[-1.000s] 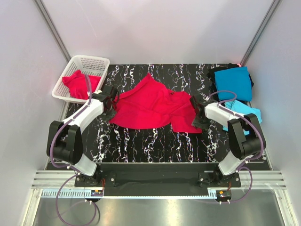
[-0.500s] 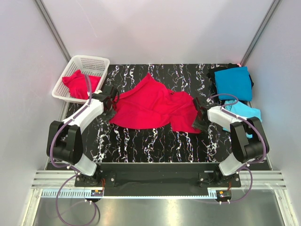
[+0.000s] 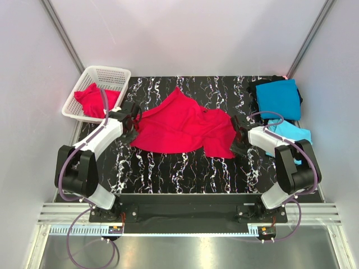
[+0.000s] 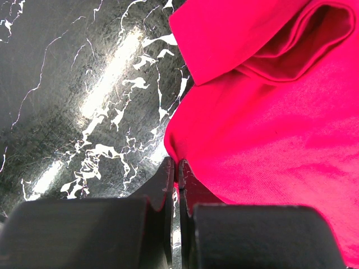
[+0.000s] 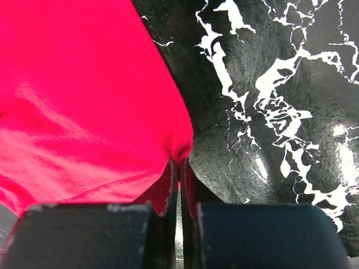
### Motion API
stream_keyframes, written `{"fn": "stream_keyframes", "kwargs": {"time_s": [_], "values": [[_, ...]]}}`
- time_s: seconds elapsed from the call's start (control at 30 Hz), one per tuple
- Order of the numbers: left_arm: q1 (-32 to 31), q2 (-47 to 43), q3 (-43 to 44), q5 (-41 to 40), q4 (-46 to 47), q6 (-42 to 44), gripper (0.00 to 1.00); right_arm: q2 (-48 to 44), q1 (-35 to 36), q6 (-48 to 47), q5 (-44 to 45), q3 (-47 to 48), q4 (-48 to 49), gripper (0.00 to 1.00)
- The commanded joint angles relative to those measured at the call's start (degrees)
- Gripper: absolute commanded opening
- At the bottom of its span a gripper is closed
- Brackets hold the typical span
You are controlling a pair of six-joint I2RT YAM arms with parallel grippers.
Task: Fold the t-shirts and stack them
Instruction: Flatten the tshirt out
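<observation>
- Big red t-shirt [image 3: 182, 126] lies spread out and rumpled on the middle of the black marbled bench [image 3: 185, 168]. One point of cloth sticks out toward the far side.
- Left arm [image 3: 101, 137] reaches to the shirt's left edge. Wrist view shows its jaws closed, with the hem pinched at the tips, low over the bench.
- A sleeve or folded flap [image 4: 269, 45] of the same shirt sits just past that pinch, doubled over on itself.
- Right arm [image 3: 263, 137] reaches to the shirt's right edge. Its jaws are closed too, with a small pucker of red cloth caught between the tips.
- White mesh basket [image 3: 115, 73] sits at the far left corner with a second red shirt [image 3: 90, 100] bunched inside, not folded.
- Teal-blue shirt [image 3: 279, 98] is folded into a rectangle at the far right of the bench.
- Lighter sky-blue shirt [image 3: 291, 131] lies just nearer than the teal one. It is partly hidden by the right arm, so I cannot tell how neat the fold is.
- The two blue shirts sit edge to edge, well apart from the basket, with the spread red shirt between the two sides.
</observation>
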Motion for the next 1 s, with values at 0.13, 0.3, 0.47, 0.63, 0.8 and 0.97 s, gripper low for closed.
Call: {"fn": "stream_keyframes", "kwargs": {"time_s": [0.13, 0.3, 0.47, 0.63, 0.8, 0.97], "values": [[-0.18, -2.47, -0.19, 0.23, 0.59, 1.08, 0.0, -4.33, -0.38, -1.31, 2.11, 1.84, -2.63, 0.0], [-0.18, -2.99, 0.16, 1.11, 0.59, 1.34, 0.0, -7.67, -0.3, -2.46, 4.13, 4.82, -6.22, 0.0], [-0.7, -5.97, 0.17, 2.25, 0.33, 2.49, 0.0, -11.54, -0.21, -3.6, 5.01, 7.55, -9.48, 0.0], [-1.67, -10.19, 0.25, 2.07, -0.55, 4.33, 0.0, -15.93, -0.21, -5.26, 5.89, 10.01, -12.47, 0.0], [-2.02, -14.33, 2.18, 4.96, -0.99, 7.67, 0.0, -19.63, -0.21, -8.08, 6.33, 15.88, -15.72, 0.0], [-2.11, -17.31, 6.05, 6.12, -2.92, 11.27, 0.0, -22.35, -0.21, -10.72, 8.17, 22.93, -20.2, 0.0]]}}
